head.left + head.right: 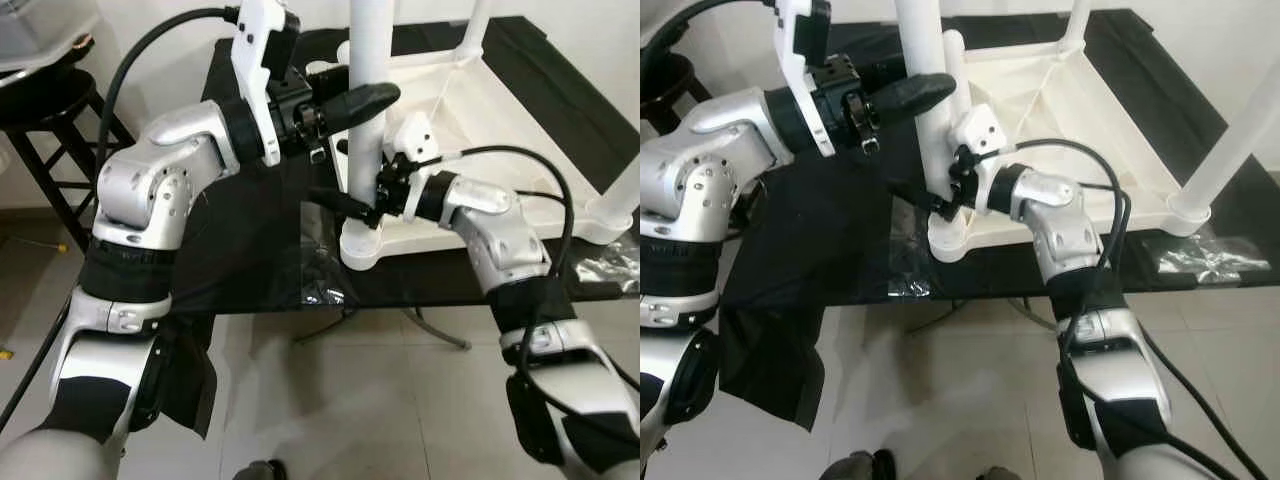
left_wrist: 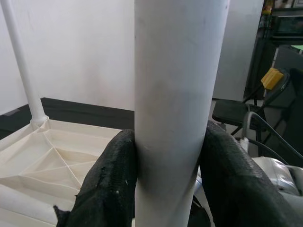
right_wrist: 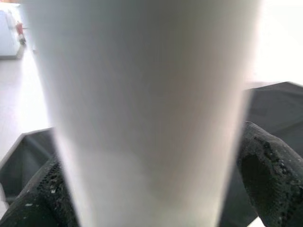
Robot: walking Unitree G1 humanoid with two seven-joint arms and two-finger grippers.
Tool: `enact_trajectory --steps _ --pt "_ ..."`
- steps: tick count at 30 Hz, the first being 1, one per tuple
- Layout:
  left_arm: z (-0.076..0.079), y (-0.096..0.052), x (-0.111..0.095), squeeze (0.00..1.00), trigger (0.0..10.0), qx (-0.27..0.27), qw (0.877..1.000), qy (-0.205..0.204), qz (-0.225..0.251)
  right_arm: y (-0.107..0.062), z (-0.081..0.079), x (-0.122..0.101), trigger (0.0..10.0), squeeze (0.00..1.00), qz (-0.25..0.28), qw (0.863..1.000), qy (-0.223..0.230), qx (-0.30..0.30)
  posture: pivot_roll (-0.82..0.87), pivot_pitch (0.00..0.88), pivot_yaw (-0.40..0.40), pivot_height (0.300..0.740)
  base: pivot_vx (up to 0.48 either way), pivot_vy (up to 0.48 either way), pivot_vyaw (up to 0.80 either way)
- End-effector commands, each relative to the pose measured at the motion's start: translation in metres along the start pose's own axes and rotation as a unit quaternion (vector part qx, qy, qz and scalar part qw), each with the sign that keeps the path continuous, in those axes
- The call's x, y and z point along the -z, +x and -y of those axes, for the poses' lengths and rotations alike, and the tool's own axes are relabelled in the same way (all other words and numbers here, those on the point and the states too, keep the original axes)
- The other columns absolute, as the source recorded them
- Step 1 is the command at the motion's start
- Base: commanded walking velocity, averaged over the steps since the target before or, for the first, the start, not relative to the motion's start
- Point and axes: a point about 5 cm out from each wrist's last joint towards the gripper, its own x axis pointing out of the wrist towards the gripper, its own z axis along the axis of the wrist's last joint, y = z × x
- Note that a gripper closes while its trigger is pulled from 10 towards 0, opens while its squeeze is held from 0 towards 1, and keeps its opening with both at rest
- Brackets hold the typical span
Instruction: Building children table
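Observation:
The white children's table [image 1: 480, 110] lies upside down on a black work table [image 1: 250, 240]. A white leg [image 1: 366, 130] stands upright in the near left corner socket [image 1: 361, 247]. My left gripper [image 1: 376, 98] is shut on the leg about halfway up; its black fingers [image 2: 113, 184] press both sides of the leg [image 2: 177, 109]. Lower down, just above the socket, my right gripper [image 1: 362, 206] is open around the same leg [image 3: 142, 113], with one finger [image 3: 270, 175] showing beside it. Two other legs [image 1: 1238, 135] stand in their corners.
A black stool [image 1: 45, 110] stands at the left beside the work table. Clear plastic wrappers lie on the black top near the front edge [image 1: 322, 285] and at the right [image 1: 1205, 255]. Grey tiled floor [image 1: 380, 400] lies in front.

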Motion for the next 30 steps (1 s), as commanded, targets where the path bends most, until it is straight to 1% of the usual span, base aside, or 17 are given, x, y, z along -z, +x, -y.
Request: enact_trajectory --steps 1,2,3,8,16,17,18,19,20,22,23,24,25,27,28,29,30 --pt "0.017 0.016 0.001 0.00 0.0 0.096 0.995 0.006 -0.011 0.008 0.000 -0.005 2.5 0.00 0.029 0.999 0.015 -0.027 0.06 0.163 0.086 0.740 0.000 0.000 0.00" --pt "0.016 0.017 0.001 0.00 0.0 0.100 0.995 0.005 -0.012 0.009 0.001 -0.005 2.5 0.00 0.033 0.999 0.021 -0.031 0.06 0.163 0.086 0.740 0.000 0.000 0.00" --pt "0.016 0.019 0.001 0.00 0.0 0.103 0.995 0.005 -0.015 0.009 0.002 -0.005 0.0 0.00 0.039 0.998 0.031 -0.035 0.06 0.166 0.091 0.740 0.000 0.000 0.00" --pt "0.013 0.024 0.002 0.00 0.0 0.116 0.993 0.006 -0.022 0.010 0.003 -0.003 0.0 0.00 0.042 0.997 0.046 -0.045 0.06 0.170 0.098 0.740 0.000 0.000 0.00" --pt "0.010 0.031 0.004 0.00 0.0 0.123 0.992 0.007 -0.025 0.011 0.003 0.001 0.0 0.00 0.033 0.997 0.045 -0.052 0.05 0.175 0.100 0.740 0.000 0.000 0.00" --pt "0.007 0.032 0.005 0.00 3.6 0.113 0.993 0.001 -0.025 0.012 0.004 0.001 0.0 0.00 0.030 0.998 0.042 -0.044 0.05 0.177 0.098 0.740 0.000 0.000 0.00" --pt "0.005 0.034 0.007 1.00 10.0 0.104 0.994 -0.004 -0.028 0.013 0.006 0.001 0.0 0.00 0.028 0.998 0.041 -0.032 0.04 0.179 0.093 0.740 0.000 0.000 0.00" --pt "0.005 0.034 0.007 1.00 10.0 0.104 0.994 -0.004 -0.028 0.013 0.006 0.001 0.0 0.00 0.028 0.998 0.041 -0.032 0.04 0.179 0.093 0.740 0.000 0.000 0.00" --pt "-0.002 0.035 0.008 1.00 10.0 0.070 0.997 -0.007 -0.027 0.014 0.009 0.004 0.0 0.00 0.022 0.999 0.041 0.001 0.04 0.182 0.088 0.740 0.000 0.000 0.00" --pt "-0.002 0.035 0.008 1.00 10.0 0.070 0.997 -0.007 -0.027 0.014 0.009 0.004 0.0 0.00 0.022 0.999 0.041 0.001 0.04 0.182 0.088 0.740 0.000 0.000 0.00" --pt "-0.006 0.035 0.007 1.00 10.0 0.055 0.998 -0.008 -0.024 0.014 0.010 0.005 0.0 0.00 0.020 0.999 0.041 0.016 0.04 0.182 0.088 0.740 0.000 0.000 0.00" --pt "-0.012 0.032 0.005 0.00 10.0 0.031 0.999 -0.009 -0.016 0.014 0.012 0.007 0.0 0.00 0.020 0.998 0.048 0.046 0.03 0.185 0.078 0.740 0.000 0.000 0.00" --pt "-0.019 0.028 0.002 0.00 10.0 0.001 1.000 -0.014 -0.004 0.017 0.010 0.013 0.0 0.00 0.016 0.994 0.056 0.092 0.02 0.186 0.066 0.740 0.000 0.000 0.00" --pt "-0.019 0.028 0.002 0.00 10.0 0.001 1.000 -0.014 -0.004 0.017 0.010 0.013 0.0 0.00 0.016 0.994 0.056 0.092 0.02 0.186 0.066 0.740 0.000 0.000 0.00" --pt "-0.024 0.024 -0.001 0.00 10.0 -0.017 1.000 -0.017 0.004 0.019 0.009 0.017 0.0 0.00 0.014 0.991 0.061 0.121 0.02 0.186 0.062 0.740 0.000 0.000 0.00" --pt "-0.029 0.018 -0.002 0.00 10.0 -0.038 0.999 -0.022 0.011 0.025 -0.002 0.032 0.0 0.00 -0.001 0.968 0.088 0.236 0.03 0.190 0.051 0.740 0.000 0.000 0.00" --pt "-0.032 0.013 -0.003 0.00 10.0 -0.050 0.998 -0.028 0.016 0.027 -0.023 0.047 0.0 0.00 -0.021 0.941 0.108 0.320 0.03 0.196 0.049 0.740 0.000 0.000 0.00"
